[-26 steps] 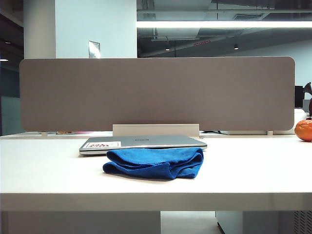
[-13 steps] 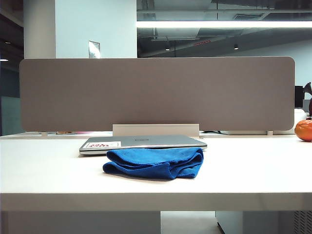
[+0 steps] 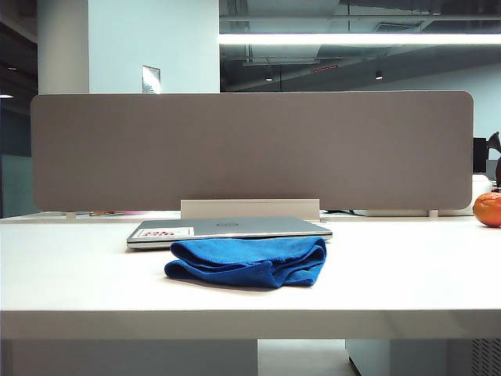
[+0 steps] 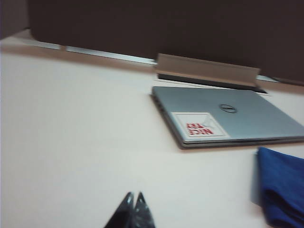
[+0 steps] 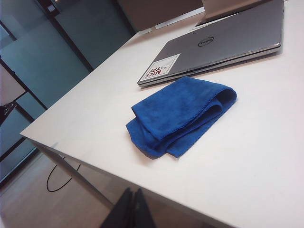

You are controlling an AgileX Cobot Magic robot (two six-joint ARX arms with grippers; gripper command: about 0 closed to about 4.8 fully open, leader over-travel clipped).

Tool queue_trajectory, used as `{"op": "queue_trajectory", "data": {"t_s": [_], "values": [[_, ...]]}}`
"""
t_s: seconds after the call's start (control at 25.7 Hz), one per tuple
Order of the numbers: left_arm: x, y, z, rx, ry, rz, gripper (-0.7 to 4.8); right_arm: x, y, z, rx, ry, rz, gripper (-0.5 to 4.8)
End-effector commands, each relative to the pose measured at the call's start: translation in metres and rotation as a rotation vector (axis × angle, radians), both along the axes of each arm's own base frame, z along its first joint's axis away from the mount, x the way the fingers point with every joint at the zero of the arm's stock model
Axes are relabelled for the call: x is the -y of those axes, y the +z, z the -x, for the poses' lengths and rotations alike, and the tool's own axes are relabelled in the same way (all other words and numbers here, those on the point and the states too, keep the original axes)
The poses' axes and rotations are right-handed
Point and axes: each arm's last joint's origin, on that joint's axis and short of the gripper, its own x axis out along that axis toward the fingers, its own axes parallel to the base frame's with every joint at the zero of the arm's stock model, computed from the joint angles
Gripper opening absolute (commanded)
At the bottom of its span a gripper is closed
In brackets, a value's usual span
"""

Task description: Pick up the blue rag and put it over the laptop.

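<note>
In the exterior view, the blue rag [image 3: 246,262] lies folded on the white table [image 3: 78,266], just in front of the laptop [image 3: 231,229]. Its long axis runs side to side, parallel to the table's near edge, with the rounded fold at the right end and the looser layers tapering to the left. The laptop sits closed and flat behind it, its long side also running left to right, the white sticker [image 3: 167,233] with red marks near its left front corner. A long white bar [image 3: 250,208] stands behind the laptop, at the foot of the grey partition [image 3: 250,149]. An orange object [image 3: 488,209] shows at the far right edge. Neither arm appears here

In the left wrist view, the left gripper [image 4: 132,199] hangs over bare tabletop, its dark fingertips pressed together to a point. The laptop [image 4: 228,116] lies ahead, well apart from it, sticker corner nearest the camera; an end of the rag [image 4: 281,185] shows close to the laptop's front edge

In the right wrist view, the right gripper [image 5: 131,194] hangs off the table's near edge, fingertips likewise together and holding nothing. The rag [image 5: 180,114] lies diagonally in this picture, its folded end pointing to the right, close to the laptop's front edge, which lies flat beyond it
</note>
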Motion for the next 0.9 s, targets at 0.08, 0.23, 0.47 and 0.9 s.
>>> {"op": "queue_trajectory", "data": {"t_s": [0.08,0.23,0.47,0.9], "values": [[0.002,0.012,0.003,0.037,-0.082,0.006,-0.06,0.000,0.000,0.000,0.006,0.005,-0.001,0.23],[0.003,0.024,0.005,0.069,-0.088,0.004,-0.06,0.000,0.000,0.000,0.006,0.005,-0.001,0.23],[0.003,0.044,0.007,0.098,-0.103,0.001,-0.06,0.000,0.000,0.000,0.009,0.006,-0.001,0.23],[0.006,0.096,-0.022,-0.016,-0.222,0.014,-0.06,0.000,0.000,0.000,0.009,-0.005,0.000,0.23]]}}
